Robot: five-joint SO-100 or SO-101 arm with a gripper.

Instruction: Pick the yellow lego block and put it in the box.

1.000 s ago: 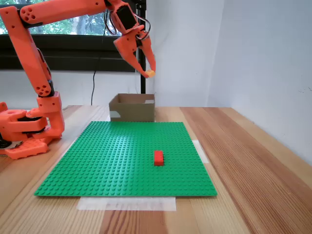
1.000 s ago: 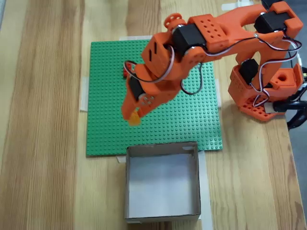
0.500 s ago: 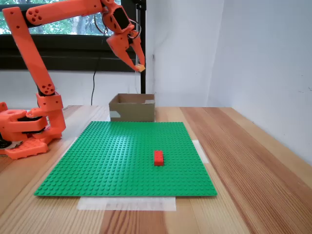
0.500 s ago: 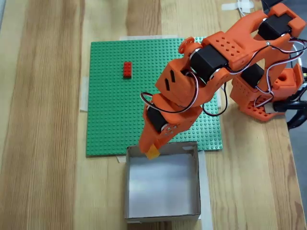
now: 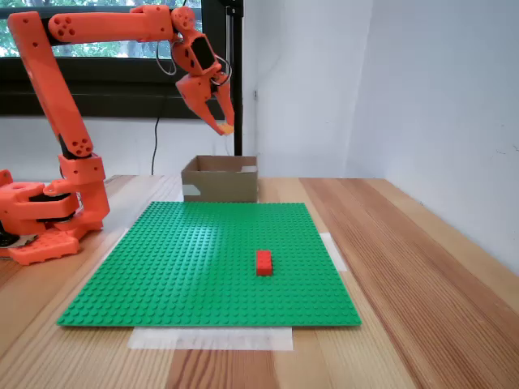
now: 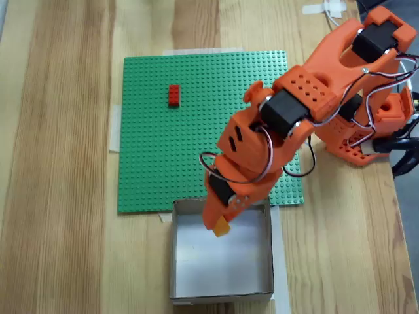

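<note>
in both fixed views the end effector (image 6: 221, 226) pinches the yellow lego block (image 6: 222, 227) above the box (image 6: 222, 291), which sits low centre of the top-down frame. the red brick (image 6: 173, 95) lies upper left on the green baseplate (image 6: 150, 163), on the wooden surface (image 6: 59, 157).

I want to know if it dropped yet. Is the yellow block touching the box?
Apart. In a fixed view from the side, the yellow lego block sits in the pincer, with bare wall showing between it and the box below.
</note>
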